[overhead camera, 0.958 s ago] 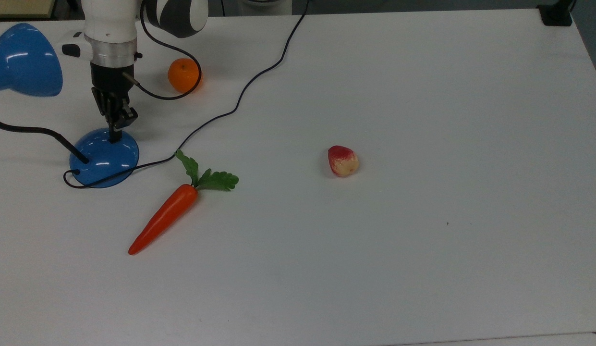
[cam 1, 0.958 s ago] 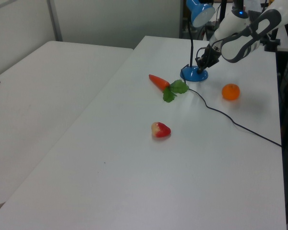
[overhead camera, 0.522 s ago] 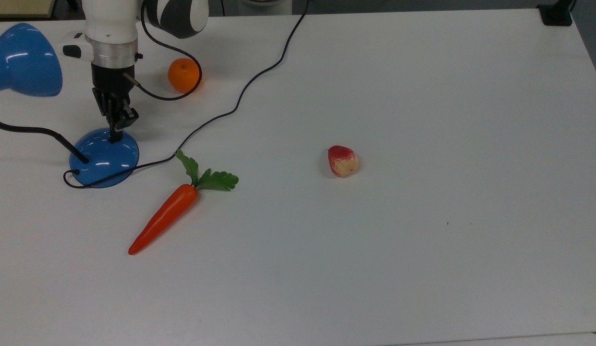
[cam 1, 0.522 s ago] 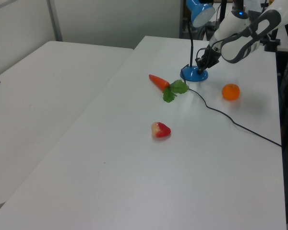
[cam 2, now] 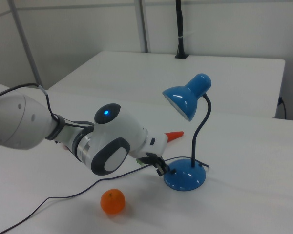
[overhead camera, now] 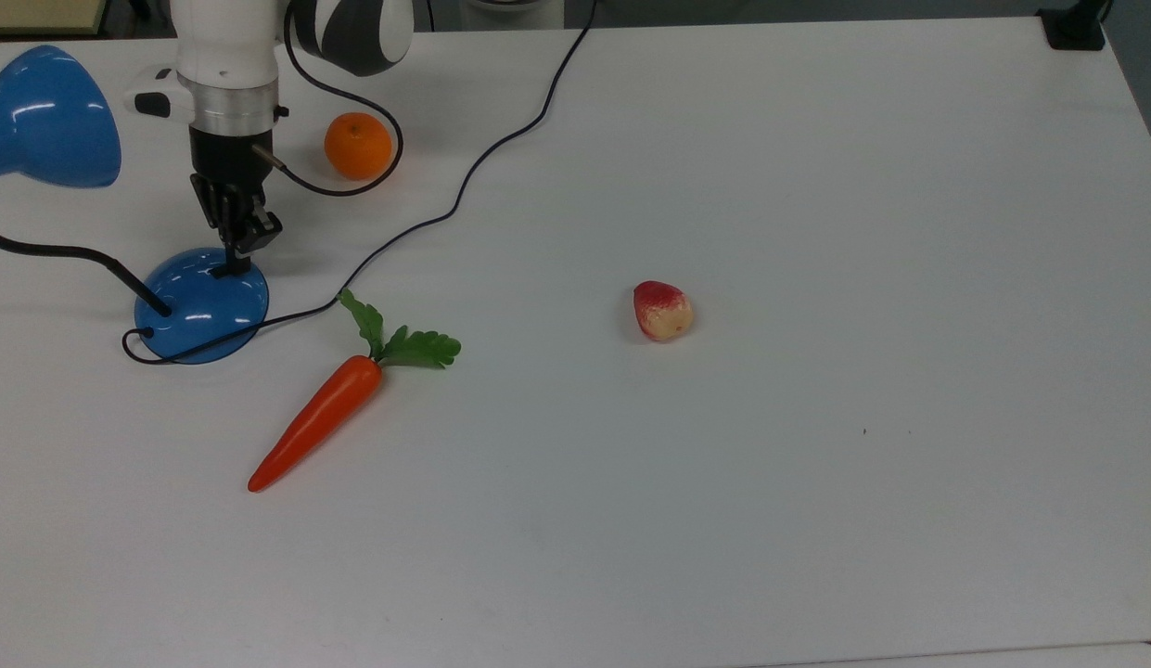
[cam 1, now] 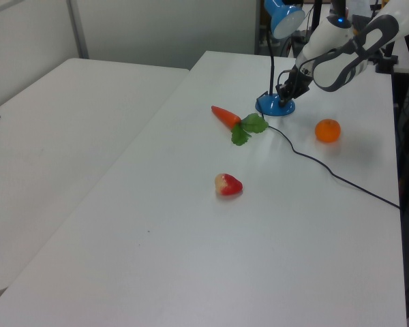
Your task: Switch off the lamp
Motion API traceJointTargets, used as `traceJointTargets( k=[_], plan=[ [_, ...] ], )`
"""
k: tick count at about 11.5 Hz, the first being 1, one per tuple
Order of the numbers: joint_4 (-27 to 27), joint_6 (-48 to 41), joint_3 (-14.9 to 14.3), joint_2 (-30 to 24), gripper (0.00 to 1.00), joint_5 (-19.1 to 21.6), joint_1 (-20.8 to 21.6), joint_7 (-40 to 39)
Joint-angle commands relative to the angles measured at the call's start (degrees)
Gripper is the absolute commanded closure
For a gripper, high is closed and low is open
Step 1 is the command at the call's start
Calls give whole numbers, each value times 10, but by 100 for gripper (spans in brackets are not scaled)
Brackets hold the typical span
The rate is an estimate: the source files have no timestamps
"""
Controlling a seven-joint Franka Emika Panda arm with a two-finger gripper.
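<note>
In the top view, the lamp (overhead camera: pixel 201 302) stands at the far left of the table (overhead camera: pixel 770 464), its round blue base on the surface and its shade at the top view's left edge. The gripper (overhead camera: pixel 234 263) points down at a slant, with its tip on the far right part of the dome; the fingers look pressed together, holding nothing. So the switch, as I judge it, lies directly below the tip, and the coming move is only a short push down or a lift away, not a sideways travel. The carrot (overhead camera: pixel 326 408), the orange (overhead camera: pixel 358 146) and the strawberry (overhead camera: pixel 662 311) lie apart from the base, and the cord (overhead camera: pixel 464 190) runs off toward the far edge. In the left view, the lamp (cam 1: pixel 275 103) is at the far end of the table and the gripper (cam 1: pixel 285 93) comes to the base from the left view's right side. In the right view, the gripper (cam 2: pixel 162 168) touches the base of the lamp (cam 2: pixel 184 178) from the right view's left, and the shade does not look lit. Compared with one second earlier, the arm has shifted a little to the top view's right, while the tip stays at the dome and the lamp has not moved.
</note>
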Motion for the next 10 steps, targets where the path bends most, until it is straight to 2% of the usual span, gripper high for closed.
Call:
traceJointTargets(
  k=[1, 3, 5, 8, 9, 10],
  plan=[
    [-20, -147, 1, -92, 100, -9, 12, -16],
    [-17, -268, 1, -149, 100, -9, 13, -65],
    [2, -351, 2, -172, 100, -9, 23, -140],
    [123, -572, 17, -174, 100, -9, 32, -229],
    [160, -645, 19, -184, 97, -7, 31, -265],
    [179, -688, 20, -197, 88, -5, 31, -292]
  ],
)
